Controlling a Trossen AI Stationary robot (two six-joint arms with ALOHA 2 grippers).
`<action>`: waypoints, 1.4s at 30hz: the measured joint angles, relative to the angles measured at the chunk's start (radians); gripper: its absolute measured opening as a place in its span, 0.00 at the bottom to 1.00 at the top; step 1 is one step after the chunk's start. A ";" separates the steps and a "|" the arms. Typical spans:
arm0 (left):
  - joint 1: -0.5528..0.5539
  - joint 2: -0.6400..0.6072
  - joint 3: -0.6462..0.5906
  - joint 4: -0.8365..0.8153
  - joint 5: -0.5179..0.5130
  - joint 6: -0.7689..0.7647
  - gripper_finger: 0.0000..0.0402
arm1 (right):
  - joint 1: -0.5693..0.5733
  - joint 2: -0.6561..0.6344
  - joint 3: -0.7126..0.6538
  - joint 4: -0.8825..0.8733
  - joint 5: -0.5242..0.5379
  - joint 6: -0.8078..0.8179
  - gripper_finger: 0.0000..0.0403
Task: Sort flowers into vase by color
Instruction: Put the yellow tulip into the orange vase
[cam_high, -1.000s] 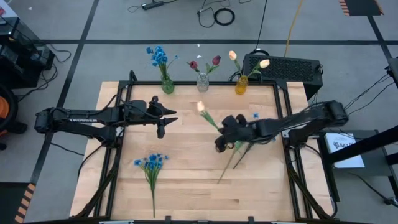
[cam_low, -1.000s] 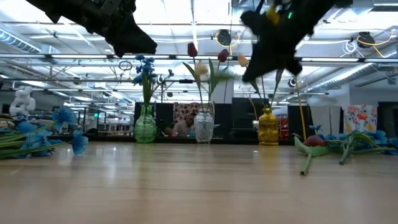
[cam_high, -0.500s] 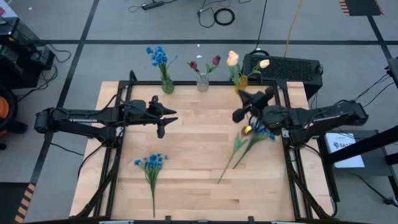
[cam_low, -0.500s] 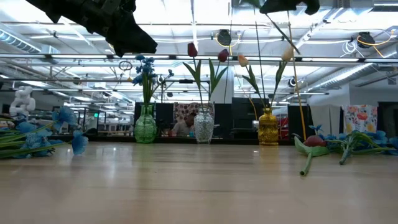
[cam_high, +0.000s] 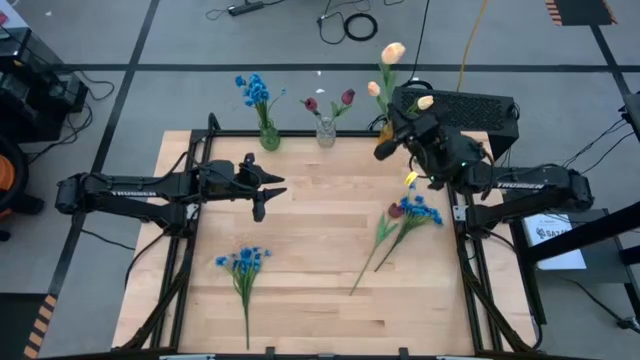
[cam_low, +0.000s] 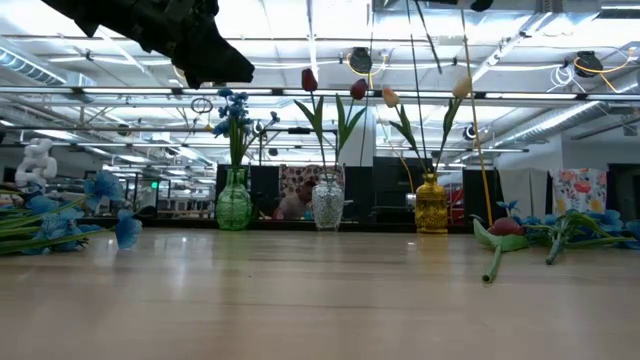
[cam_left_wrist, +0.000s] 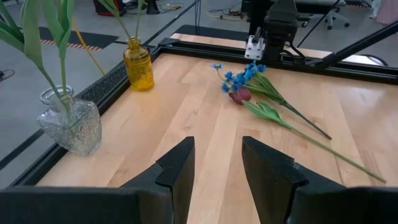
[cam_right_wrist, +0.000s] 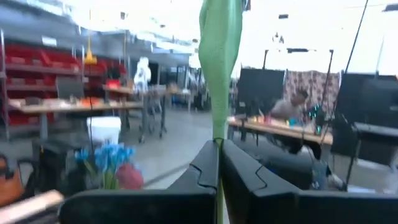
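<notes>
High view: right hand (cam_high: 392, 140) clamped on a cream tulip (cam_high: 392, 52) stem, raised at the bench's far edge by the yellow vase (cam_high: 386, 128). Stem end probably off the neck, could miss. Left hand (cam_high: 262, 195) idle, fingers apart

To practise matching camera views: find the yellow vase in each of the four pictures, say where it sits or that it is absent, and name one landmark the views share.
High view: yellow vase at the table's far edge, largely hidden by the right gripper.
Low view: right of centre, at the far edge.
Left wrist view: upper left, beside the table's black frame.
Right wrist view: not in it.
Shared landmark: the clear glass vase next to it.
</notes>
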 joint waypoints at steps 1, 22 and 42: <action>0.000 0.000 0.000 0.000 0.000 0.000 0.35 | -0.018 0.000 -0.017 0.047 -0.021 -0.007 0.00; 0.000 0.000 0.000 0.016 0.000 0.002 0.35 | -0.281 0.245 -0.423 0.958 -0.095 -0.164 0.00; 0.000 0.000 0.000 0.022 0.000 0.008 0.35 | -0.478 0.464 -0.395 1.084 -0.124 -0.035 0.00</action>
